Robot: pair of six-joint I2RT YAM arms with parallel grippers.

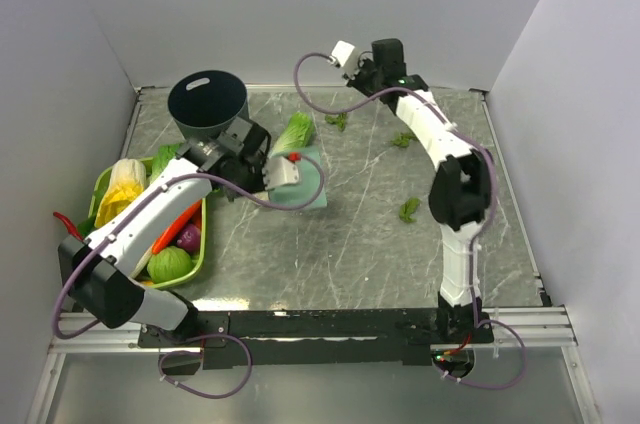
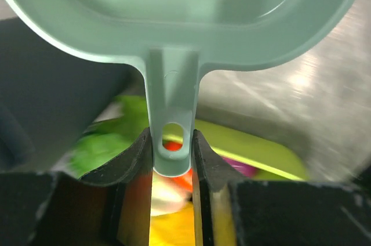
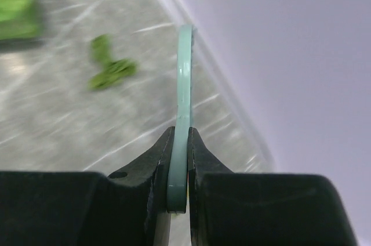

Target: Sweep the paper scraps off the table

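Observation:
Three dark-green paper scraps lie on the grey marble table: one at the back, one near the right arm, one mid-right. My left gripper is shut on the handle of the teal dustpan; in the left wrist view the pads pinch the handle. My right gripper is at the table's far edge, shut on the thin teal brush handle. A scrap lies to its left. The brush head is hidden.
A dark round bin stands at the back left. A pale-green cabbage lies beside the dustpan. A lime-green tray of vegetables sits at the left edge. White walls enclose the table on three sides.

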